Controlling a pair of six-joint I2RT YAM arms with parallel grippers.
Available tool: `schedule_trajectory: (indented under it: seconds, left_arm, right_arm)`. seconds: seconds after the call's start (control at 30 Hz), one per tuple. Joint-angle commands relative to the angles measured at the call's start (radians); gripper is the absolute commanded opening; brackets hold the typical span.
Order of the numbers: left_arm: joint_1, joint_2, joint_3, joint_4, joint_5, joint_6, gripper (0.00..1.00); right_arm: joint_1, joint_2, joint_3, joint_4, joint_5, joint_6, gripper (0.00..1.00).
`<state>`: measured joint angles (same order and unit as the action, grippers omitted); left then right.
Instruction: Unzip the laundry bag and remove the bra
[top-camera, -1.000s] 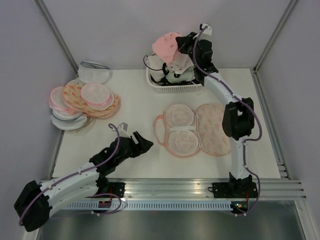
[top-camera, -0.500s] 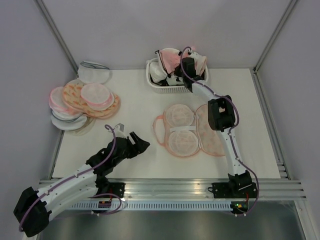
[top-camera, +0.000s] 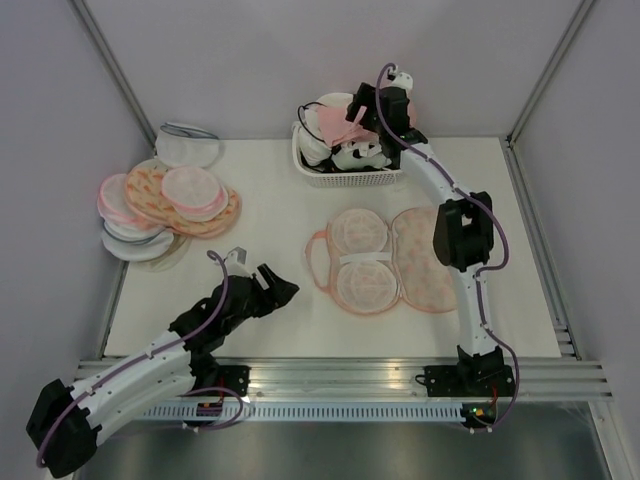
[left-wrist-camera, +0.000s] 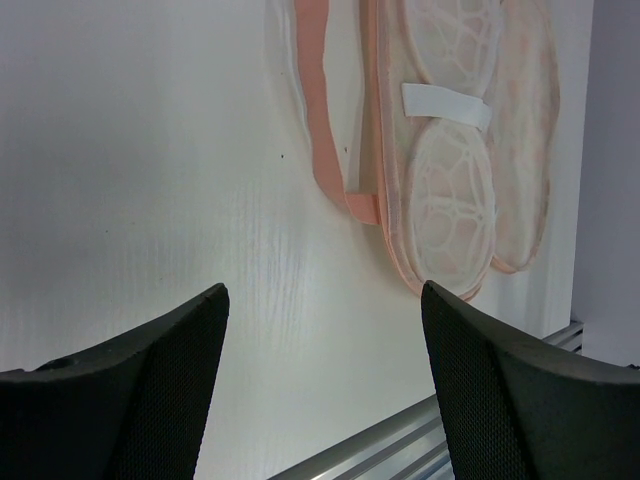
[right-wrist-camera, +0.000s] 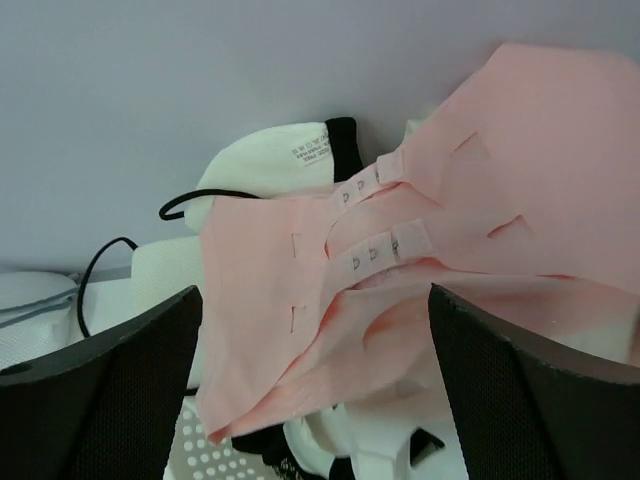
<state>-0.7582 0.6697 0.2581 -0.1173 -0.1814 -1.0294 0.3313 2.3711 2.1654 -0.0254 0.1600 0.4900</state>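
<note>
— Both pincers: are yours gripping anything?
— No. Your right gripper (right-wrist-camera: 315, 370) gapes wide over the basket (top-camera: 350, 178), probably to leave the bra (right-wrist-camera: 430, 250) draped there; your left gripper (left-wrist-camera: 320, 380) hangs open, empty, near the laundry bag (top-camera: 420, 270) lying unzipped.

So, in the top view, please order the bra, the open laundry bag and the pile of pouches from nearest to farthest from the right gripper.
1. Bra, in the basket, right by the right gripper.
2. Laundry bag, table centre.
3. Pile of pouches, far left.
</note>
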Motion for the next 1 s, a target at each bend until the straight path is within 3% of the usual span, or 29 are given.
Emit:
schedule_trajectory:
  seconds: [0.0,0.17,0.3,0.43,0.73,0.97]
  left_arm:
    - [0.007,-0.035,0.009,-0.021,-0.016,0.034,0.82]
    - [0.007,-0.065,0.009,-0.03,-0.013,0.031,0.82]
    - [0.007,-0.082,0.007,-0.047,-0.004,0.028,0.82]
    - [0.007,-0.119,-0.01,-0.047,0.013,0.019,0.82]
    - [0.007,-0.13,-0.007,-0.041,0.033,0.026,0.82]
    - [0.007,-0.099,-0.01,-0.027,0.048,0.014,0.82]
  right_arm:
    - [-0.003,-0.176,0.001,-0.176,0.091,-0.025,0.98]
    - [-0.006,-0.364,-0.224,-0.267,0.144,0.018,0.98]
    - [-0.011,-0.424,-0.323,-0.421,0.158,0.019,0.98]
    - [-0.011,-0.709,-0.745,-0.322,0.226,0.057,0.98]
    - [-0.009,-1.153,-1.247,-0.438,0.495,0.231,0.98]
    - [-0.014,-1.263,-1.467,-0.508,0.47,0.363,0.98]
